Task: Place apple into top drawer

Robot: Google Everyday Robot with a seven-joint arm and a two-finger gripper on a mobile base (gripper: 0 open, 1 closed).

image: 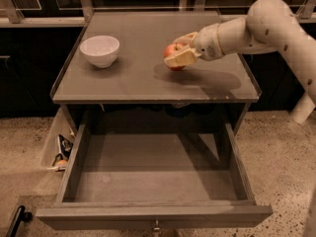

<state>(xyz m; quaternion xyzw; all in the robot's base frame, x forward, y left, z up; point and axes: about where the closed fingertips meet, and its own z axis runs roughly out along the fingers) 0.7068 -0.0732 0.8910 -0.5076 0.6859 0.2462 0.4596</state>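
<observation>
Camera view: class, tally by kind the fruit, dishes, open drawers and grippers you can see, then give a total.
apple: 1, red
bowl: 1, white
top drawer: 1, pulled open
gripper: 1, closed around the apple, to the right of the bowl
Total: 4

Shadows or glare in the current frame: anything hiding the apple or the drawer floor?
Camera view: the gripper, shut on the apple over the right half of the tabletop, throws a soft shadow below and right of itself. Same view: no glare on the tabletop, apple plainly visible. Same view: the back of the top drawer sits in the tabletop's shadow, floor dim but visible.
</observation>
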